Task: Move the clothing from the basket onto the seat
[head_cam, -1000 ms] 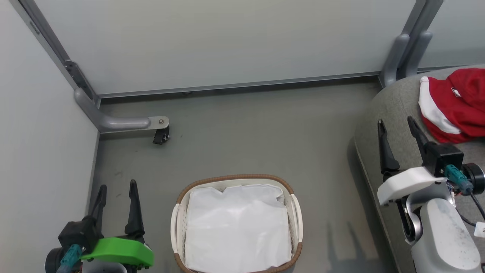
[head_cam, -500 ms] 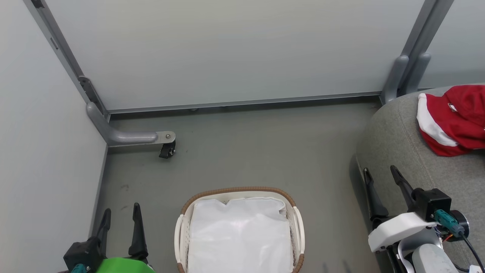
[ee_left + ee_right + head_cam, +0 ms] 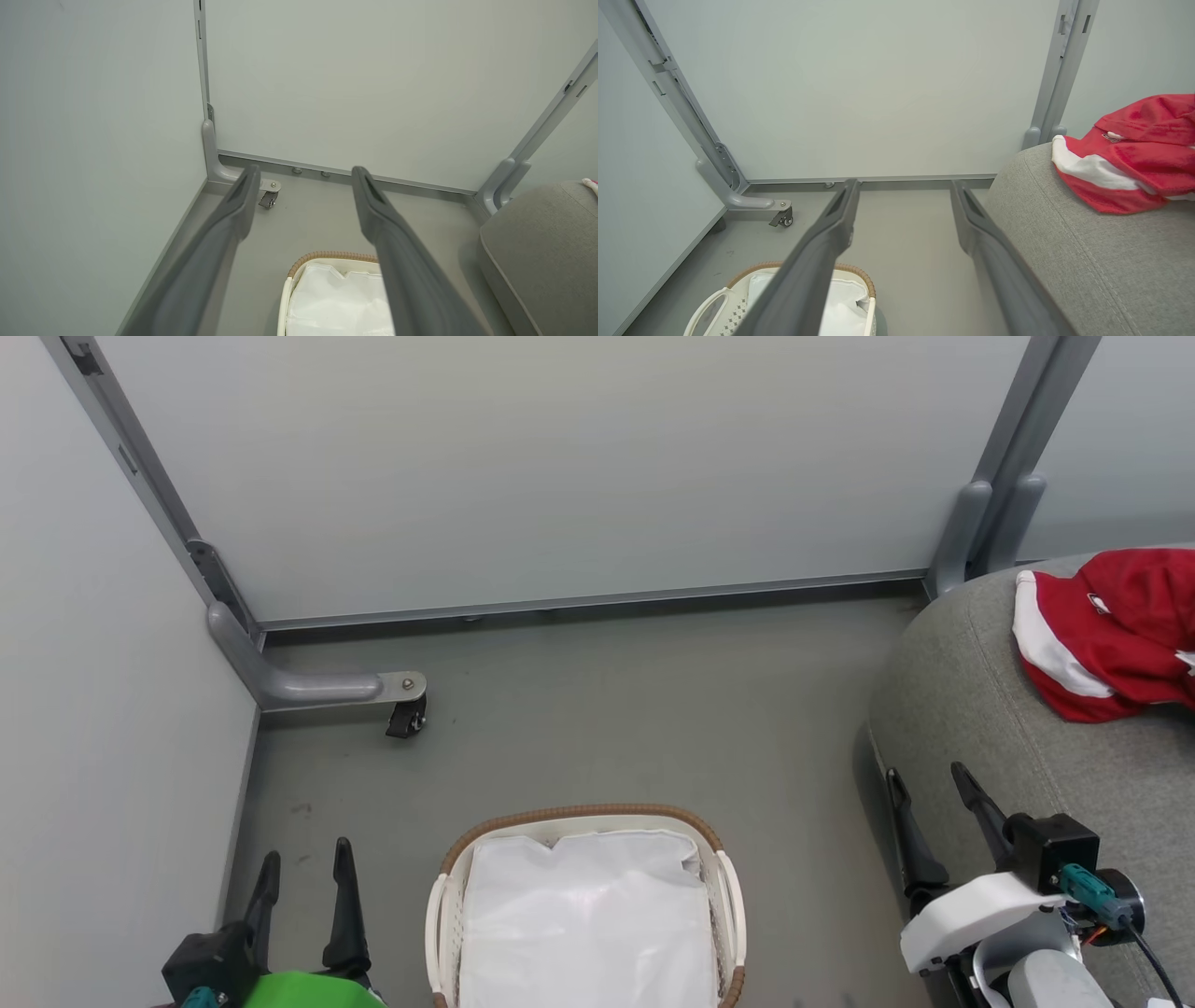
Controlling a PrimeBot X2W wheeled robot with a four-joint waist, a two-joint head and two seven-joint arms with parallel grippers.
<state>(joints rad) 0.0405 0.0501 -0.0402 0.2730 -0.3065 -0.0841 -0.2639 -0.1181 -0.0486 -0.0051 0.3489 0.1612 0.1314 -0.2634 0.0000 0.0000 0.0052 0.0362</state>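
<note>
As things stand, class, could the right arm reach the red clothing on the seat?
Probably yes: the right gripper hangs open by the seat, only bare cushion between it and the clothing.

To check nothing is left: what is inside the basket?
Inside the basket lies the white fabric liner; the red clothing lies on the seat. What the liner covers, and the basket's near end beyond the picture's edge, cannot be seen.

This is looking like a staged test bay in a robotics lab rather than a home. Plain pale partition panels are walling in a small corner, standing on grey metal frame feet, with one foot riding on a small black caster. A bare grey floor is carrying a grey seat and a laundry basket as household props.
</note>
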